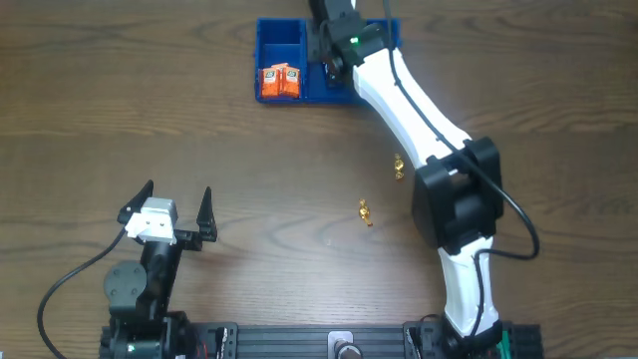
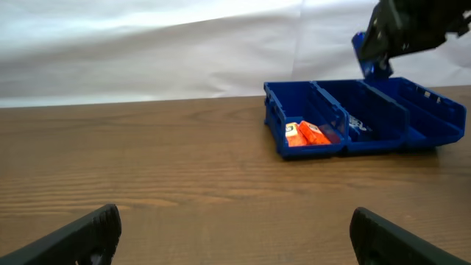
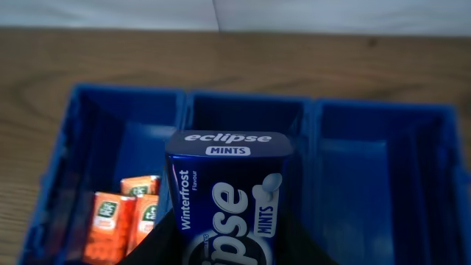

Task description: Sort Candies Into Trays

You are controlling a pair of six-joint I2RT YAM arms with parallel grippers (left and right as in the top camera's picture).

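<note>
Clutching mint tin (image 3: 228, 195) over tray (image 3: 383, 165)

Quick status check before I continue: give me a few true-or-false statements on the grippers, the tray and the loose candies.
1. The right gripper holds a blue mint tin. True.
2. The orange packs lie in the middle compartment of the blue tray. False: they lie in an end compartment.
3. Two gold-wrapped candies lie on the table. True.
4. The left gripper is shut on a candy. False: it is open and empty.
</note>
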